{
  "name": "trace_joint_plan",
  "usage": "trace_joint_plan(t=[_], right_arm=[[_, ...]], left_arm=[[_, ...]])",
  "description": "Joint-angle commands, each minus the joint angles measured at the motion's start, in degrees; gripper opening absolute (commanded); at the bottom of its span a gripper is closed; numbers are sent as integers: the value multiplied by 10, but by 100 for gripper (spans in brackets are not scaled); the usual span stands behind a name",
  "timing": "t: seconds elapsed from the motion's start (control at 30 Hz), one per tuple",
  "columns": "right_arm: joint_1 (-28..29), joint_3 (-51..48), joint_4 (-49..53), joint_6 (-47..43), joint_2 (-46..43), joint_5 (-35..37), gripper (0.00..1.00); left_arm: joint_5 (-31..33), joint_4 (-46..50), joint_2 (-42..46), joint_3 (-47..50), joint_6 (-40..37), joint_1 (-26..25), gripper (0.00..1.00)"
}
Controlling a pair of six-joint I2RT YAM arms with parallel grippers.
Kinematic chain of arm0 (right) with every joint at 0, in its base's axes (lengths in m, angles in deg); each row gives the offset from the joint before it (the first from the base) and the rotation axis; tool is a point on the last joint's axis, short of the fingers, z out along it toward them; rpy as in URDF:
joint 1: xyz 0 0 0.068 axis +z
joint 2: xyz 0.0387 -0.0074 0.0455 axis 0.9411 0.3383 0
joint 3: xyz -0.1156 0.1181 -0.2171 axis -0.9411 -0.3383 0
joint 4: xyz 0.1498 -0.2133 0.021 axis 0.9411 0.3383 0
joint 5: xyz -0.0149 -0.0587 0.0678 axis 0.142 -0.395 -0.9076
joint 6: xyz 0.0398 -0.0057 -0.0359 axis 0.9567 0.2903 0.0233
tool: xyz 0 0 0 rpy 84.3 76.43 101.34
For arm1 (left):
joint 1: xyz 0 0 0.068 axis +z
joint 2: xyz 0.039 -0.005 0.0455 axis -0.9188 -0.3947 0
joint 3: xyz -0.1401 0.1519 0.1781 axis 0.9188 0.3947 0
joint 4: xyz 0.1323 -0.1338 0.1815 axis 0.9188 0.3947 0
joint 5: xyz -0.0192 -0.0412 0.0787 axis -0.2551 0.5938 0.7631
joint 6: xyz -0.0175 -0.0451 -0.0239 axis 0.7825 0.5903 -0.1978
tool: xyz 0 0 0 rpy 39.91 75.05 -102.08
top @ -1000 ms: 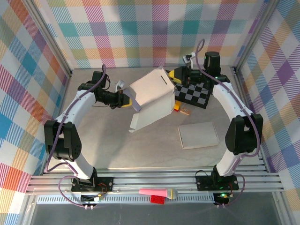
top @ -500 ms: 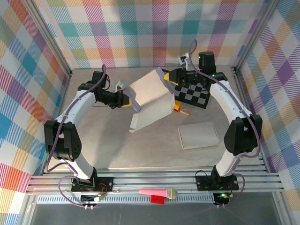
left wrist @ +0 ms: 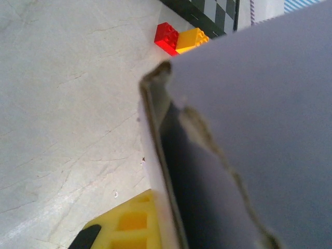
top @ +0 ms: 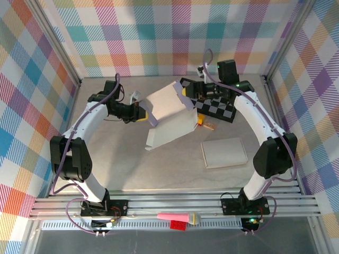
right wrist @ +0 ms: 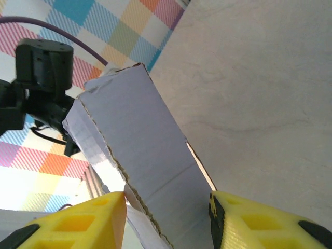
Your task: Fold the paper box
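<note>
The white paper box [top: 170, 114] stands half-formed and tilted in the middle of the table. My left gripper [top: 143, 114] is shut on its left wall. In the left wrist view that wall [left wrist: 259, 129] rises from beside one yellow finger [left wrist: 129, 224]. My right gripper [top: 187, 93] is at the box's far right corner. In the right wrist view its jaws [right wrist: 167, 207] stand apart, open, with a torn-edged box panel [right wrist: 145, 155] lying between and beyond the yellow fingers [right wrist: 93, 220].
A black-and-white checkerboard [top: 218, 106] lies behind the box on the right. Red and orange bricks [top: 201, 122] and a wooden piece [top: 208, 126] lie next to it. A flat cardboard sheet [top: 224, 152] lies at the right front. A pink object [top: 177, 216] rests on the front rail.
My right arm has swung left onto the box's far right corner, and the box's upper panel has folded in and looks smaller. The left arm has held still.
</note>
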Motion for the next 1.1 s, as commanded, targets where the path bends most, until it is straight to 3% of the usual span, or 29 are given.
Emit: trace_joint_plan(t=[0.0, 0.27, 0.7, 0.93, 1.07], right_arm=[[18, 18, 45, -56, -19, 59, 47], [57, 31, 90, -118, -13, 166, 48], [131, 71, 124, -148, 27, 362, 48], [164, 114, 166, -124, 69, 525, 39], [193, 150, 200, -109, 101, 629, 24]], left_arm=[[-15, 13, 15, -17, -7, 4, 0], [-9, 25, 17, -23, -15, -2, 0], [4, 45, 18, -30, -29, -13, 0], [21, 56, 17, -37, -34, -25, 0], [31, 59, 12, -43, -31, -32, 0]])
